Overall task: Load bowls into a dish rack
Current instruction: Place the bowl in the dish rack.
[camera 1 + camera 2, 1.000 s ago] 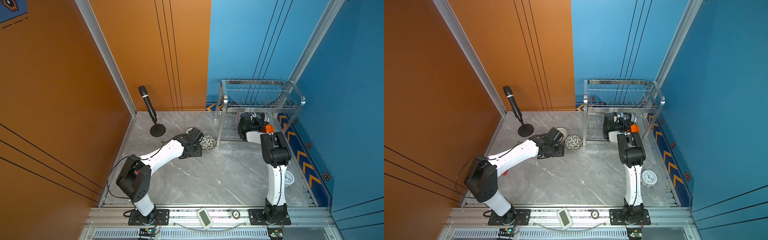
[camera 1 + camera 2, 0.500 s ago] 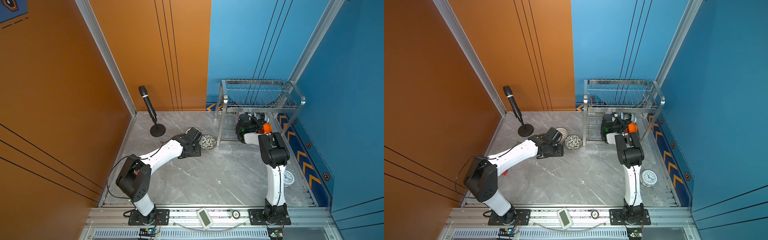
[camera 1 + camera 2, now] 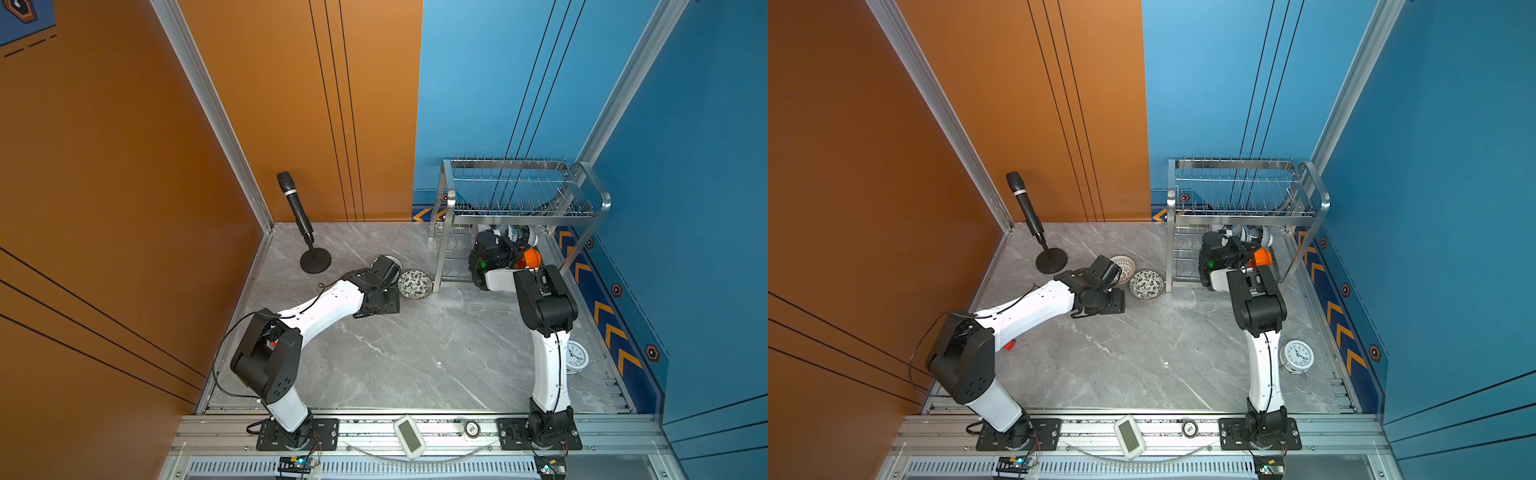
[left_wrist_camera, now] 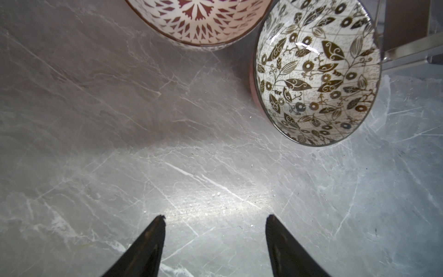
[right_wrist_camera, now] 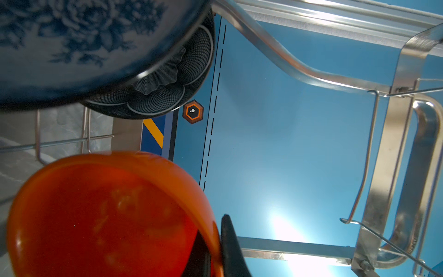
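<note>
**Crowded lower tier, open counter middle**

In the lower tier of the dish rack (image 3: 444, 249), the right claw (image 5: 213, 244), pinching the orange bowl (image 5: 107, 215), has the floral bowl (image 5: 84, 36) and petal bowl (image 5: 167, 79) close ahead. The spread left claw (image 4: 215, 217) faces bare counter (image 4: 167, 144). The leaf bowl (image 4: 316, 72) and lattice bowl (image 4: 196, 21) stand beyond, the leaf bowl just beside one leg of the rack. Between the arms the counter lies open.

The left arm (image 3: 328, 305) and right arm (image 3: 548, 370) share glossy white link shells, chunky black joints, thin black cables (image 3: 217, 357) and screwed black base plates (image 3: 328, 428), the left gripper (image 4: 215, 217) having black, tapered fingers (image 4: 148, 244).
</note>
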Controlling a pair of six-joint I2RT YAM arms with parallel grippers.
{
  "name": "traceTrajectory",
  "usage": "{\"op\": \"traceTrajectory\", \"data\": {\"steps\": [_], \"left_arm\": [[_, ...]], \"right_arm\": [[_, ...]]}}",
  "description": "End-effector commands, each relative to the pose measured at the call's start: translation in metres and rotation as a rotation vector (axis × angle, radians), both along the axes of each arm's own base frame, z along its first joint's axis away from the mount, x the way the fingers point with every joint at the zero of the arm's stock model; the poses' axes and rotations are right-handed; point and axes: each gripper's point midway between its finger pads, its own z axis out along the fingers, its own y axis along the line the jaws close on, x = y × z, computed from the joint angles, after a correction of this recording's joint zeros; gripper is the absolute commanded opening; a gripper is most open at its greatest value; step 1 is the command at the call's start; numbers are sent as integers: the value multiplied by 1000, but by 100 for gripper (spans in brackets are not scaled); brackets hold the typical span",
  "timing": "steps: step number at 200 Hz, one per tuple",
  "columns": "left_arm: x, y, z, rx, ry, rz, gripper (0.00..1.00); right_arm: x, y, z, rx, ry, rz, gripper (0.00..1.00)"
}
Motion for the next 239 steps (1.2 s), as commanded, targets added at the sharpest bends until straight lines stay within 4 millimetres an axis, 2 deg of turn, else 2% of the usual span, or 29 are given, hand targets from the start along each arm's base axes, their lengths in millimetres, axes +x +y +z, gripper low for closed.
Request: {"op": "traceTrajectory", "data": {"steps": [1,59,97,111,182,239], "left_arm": [[-5,4,3,-12,1,-5,68],[-7,7,5,-12,-3,9,68],[-8,9,6,-12,-6,17,68],[-8,9,5,-12,-3,18,68],[-10,8,6,-15,-5,19,68],[-10,8,7,-17,-6,25,68]], "right_arm": [[-7,2,-18,-20,79,-6,0],[-15,2,-31,1,95,-14,0],[-25,0,-33,49,92,-33,0],[-25,-1,-28,68,66,-44,0],[-26,5,-39,78,80,-36,0],[-13,9,-38,93,69,-27,0]]}}
